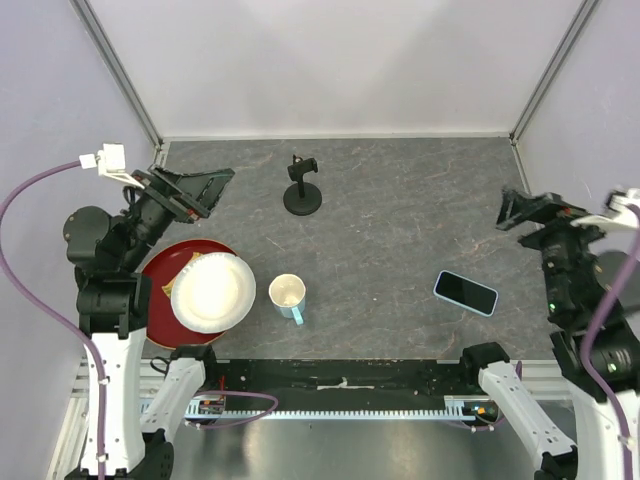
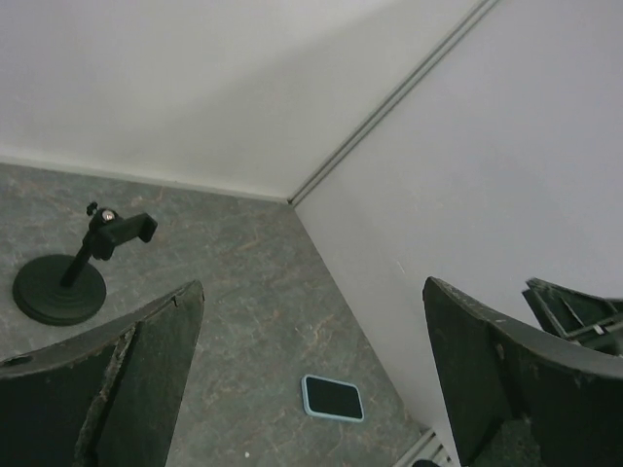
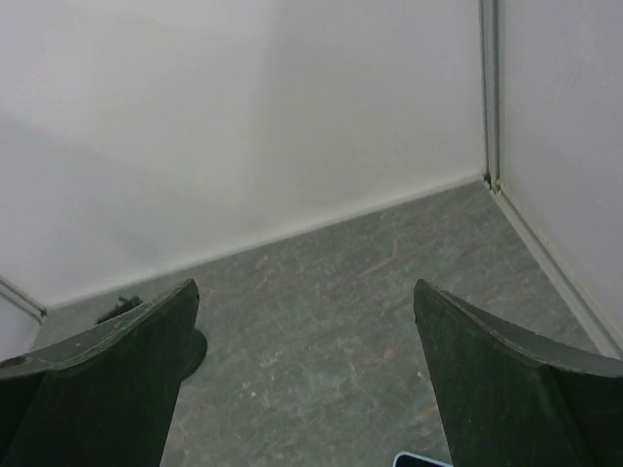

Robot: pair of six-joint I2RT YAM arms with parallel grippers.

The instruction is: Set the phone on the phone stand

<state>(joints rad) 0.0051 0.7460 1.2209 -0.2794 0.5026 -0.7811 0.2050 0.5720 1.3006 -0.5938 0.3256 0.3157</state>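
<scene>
Lying flat and screen-up on the grey table [image 1: 400,230], the phone [image 1: 466,292] sits in the right half, toward the near edge. Its long axis runs almost straight across the table, left to right, with the right end tipped slightly nearer the arm bases. The phone stand [image 1: 303,186] stands upright at the back middle, well apart from the phone, its clamp empty.

Both pincers hang above the table holding nothing: the left gripper [image 2: 311,292] has its fingers spread wide, and so does the right gripper [image 3: 304,287].

From the right wrist only a sliver of the phone's corner shows, cut off by the bottom edge, and the stand is mostly hidden behind a finger. From the left wrist the phone looks small and foreshortened, too small to make out detail.

A cup [image 1: 288,295] and a white plate [image 1: 212,290] on a red dish [image 1: 160,280] sit at front left.
</scene>
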